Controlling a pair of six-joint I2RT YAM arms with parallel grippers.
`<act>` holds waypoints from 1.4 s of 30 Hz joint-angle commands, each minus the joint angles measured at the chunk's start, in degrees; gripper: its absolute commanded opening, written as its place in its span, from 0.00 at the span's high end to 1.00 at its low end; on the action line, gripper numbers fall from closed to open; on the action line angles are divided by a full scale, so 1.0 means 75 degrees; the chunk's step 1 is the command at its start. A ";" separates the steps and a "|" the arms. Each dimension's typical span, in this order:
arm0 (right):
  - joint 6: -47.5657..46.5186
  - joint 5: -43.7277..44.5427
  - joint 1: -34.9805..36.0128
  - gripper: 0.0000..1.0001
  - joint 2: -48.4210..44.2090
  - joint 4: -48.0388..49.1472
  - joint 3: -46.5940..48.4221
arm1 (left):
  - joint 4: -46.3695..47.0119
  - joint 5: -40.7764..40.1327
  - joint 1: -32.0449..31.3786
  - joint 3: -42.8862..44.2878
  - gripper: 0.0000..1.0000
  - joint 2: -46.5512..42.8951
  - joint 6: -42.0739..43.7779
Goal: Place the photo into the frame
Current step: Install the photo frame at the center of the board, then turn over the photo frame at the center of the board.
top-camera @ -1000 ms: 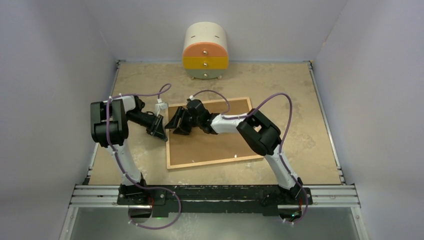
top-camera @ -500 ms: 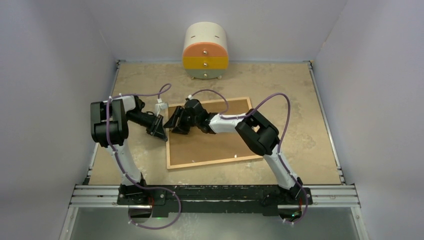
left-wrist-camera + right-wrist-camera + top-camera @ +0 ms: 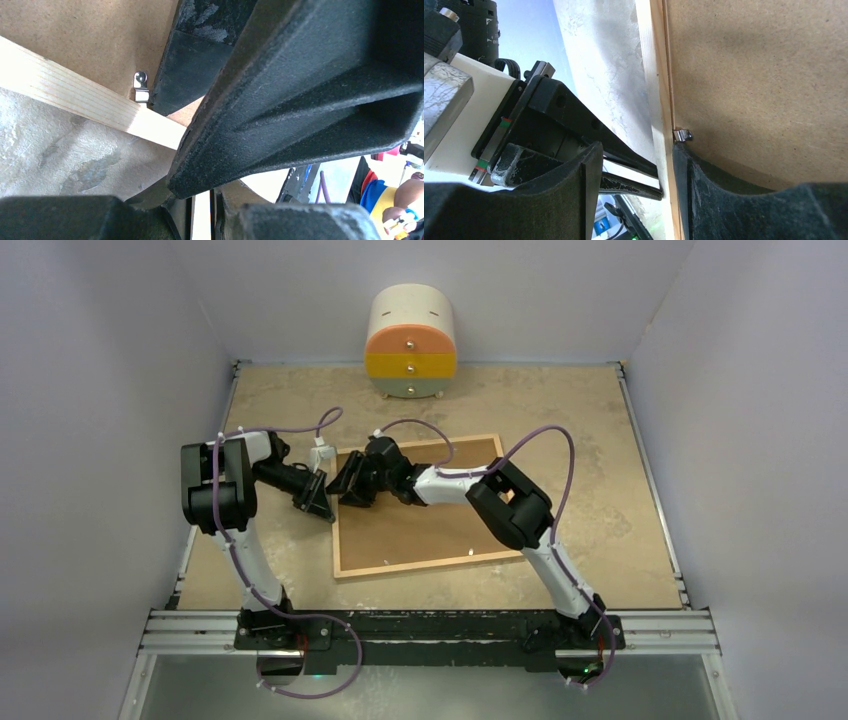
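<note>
From above, the frame (image 3: 432, 562) lies flat on the counter (image 3: 600, 460) between your two arms. Its brown backing board (image 3: 440, 515) faces up, and the round drawer cabinet (image 3: 411, 340) stands well beyond its far edge. Your left jaws reach the frame's left rail from outside. Your right jaws hang over the frame's far left corner, just beside the left ones (how wide either pair stands is hard to read from up here).

In the left wrist view, the light wooden rail (image 3: 75, 95) crosses slantwise from the left and runs under a finger of your right jaws (image 3: 300, 100) near its tip. Your two left fingers fill the bottom edge of the picture. A small metal clip (image 3: 141, 86) sits on the backing board (image 3: 75, 25) where it meets the rail. One finger of the right jaws (image 3: 195, 65) stands just beside that clip.

In the right wrist view, your right jaws stand well apart and hold nothing. They sit astride the rail (image 3: 655, 75): one finger (image 3: 549, 200) is outside it over the counter (image 3: 609, 75), and the other (image 3: 734, 205) is on the board side with its edge touching the clip (image 3: 682, 134). The left fingers (image 3: 624, 155) come in from the left and meet on the rail's outer edge (nearly together, tips against the frame).
</note>
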 commanded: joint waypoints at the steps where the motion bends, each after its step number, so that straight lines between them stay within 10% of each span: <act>1: -0.0004 0.0197 0.0032 0.44 -0.0023 0.0093 0.0161 | 0.0419 -0.0192 -0.0157 0.0062 0.84 -0.0048 0.0647; 19: -0.9061 0.0826 0.0473 0.01 -0.4938 -0.4490 -0.3400 | -0.0937 -0.0644 0.0090 0.0503 0.55 -0.2176 0.1464; 25: -1.0238 0.1854 0.1358 0.01 -0.5926 -0.3799 -0.4476 | -0.1288 -0.0946 0.0367 0.0374 0.20 -0.3467 0.2044; 42: -1.1438 0.3126 0.2443 0.17 -0.5166 -0.4031 -0.4448 | 0.0476 -0.2525 0.0640 0.0118 0.08 -0.4848 -0.0500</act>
